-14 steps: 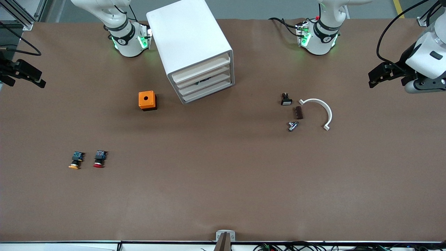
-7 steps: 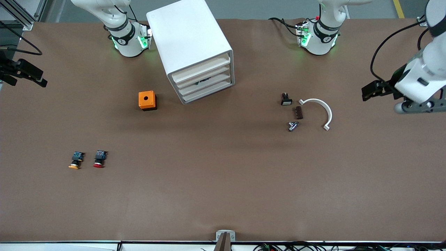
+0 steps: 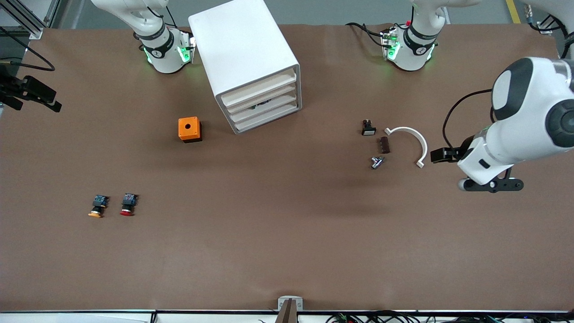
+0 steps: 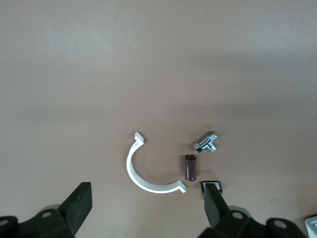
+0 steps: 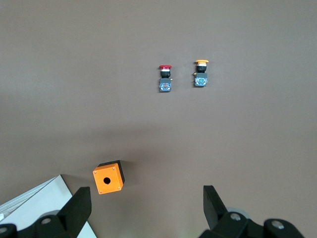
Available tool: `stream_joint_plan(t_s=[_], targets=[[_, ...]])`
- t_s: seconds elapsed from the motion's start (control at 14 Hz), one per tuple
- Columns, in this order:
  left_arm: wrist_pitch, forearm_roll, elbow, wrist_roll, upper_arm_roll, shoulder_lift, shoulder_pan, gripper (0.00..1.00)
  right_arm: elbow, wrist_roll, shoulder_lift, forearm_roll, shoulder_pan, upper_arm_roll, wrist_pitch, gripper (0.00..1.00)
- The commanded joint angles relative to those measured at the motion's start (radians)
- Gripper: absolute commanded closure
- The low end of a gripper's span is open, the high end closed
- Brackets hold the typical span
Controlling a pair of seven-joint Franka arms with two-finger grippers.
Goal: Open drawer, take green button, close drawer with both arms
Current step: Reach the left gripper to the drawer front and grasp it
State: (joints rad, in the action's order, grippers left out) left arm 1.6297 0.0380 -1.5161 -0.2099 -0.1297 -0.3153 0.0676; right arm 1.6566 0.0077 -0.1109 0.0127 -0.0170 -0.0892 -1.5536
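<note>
High front camera over the table (image 3: 287, 251); both wrist cameras downward

Brown table (image 3: 287, 233), white cabinet (image 3: 242, 54), orange box (image 3: 189, 129), two buttons (image 3: 112, 205), white arc (image 3: 410, 143), small parts (image 3: 376, 143)

Four alike shallow white tray drawers (image 3: 262, 101), stacked in the front of a tall white cabinet (image 3: 237, 45), all pushed in flush. Fronts turned toward the front camera and slightly toward the left arm's end. Small dark shape (image 3: 261, 104) glimpsed at the gap of the third front down; whether the button, cannot tell. Left gripper (image 4: 148, 208) aloft, fingers spread wide, empty, well apart from the cabinet toward the left arm's end. Right gripper (image 5: 146, 210) likewise wide and empty, aloft toward the right arm's end.
</note>
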Motion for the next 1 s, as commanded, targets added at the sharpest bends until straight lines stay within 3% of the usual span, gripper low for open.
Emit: stream_joint_plan(t_s=[0.0,0.43,0.93], targets=[[-0.005,-0.022,0.033,-0.109,-0.005,-0.062,0.043,0.00,0.026,-0.011,-0.033,0.009,-0.001,-0.004,-0.002,0.00],[0.044,-0.029,0.057,-0.397,-0.005,-0.178,0.184,0.00,0.028,-0.011,-0.035,0.009,-0.004,-0.003,-0.008,0.00],[0.044,-0.032,0.070,-0.963,-0.005,-0.248,0.346,0.00,0.083,-0.003,-0.079,0.009,-0.006,0.002,-0.068,0.00]])
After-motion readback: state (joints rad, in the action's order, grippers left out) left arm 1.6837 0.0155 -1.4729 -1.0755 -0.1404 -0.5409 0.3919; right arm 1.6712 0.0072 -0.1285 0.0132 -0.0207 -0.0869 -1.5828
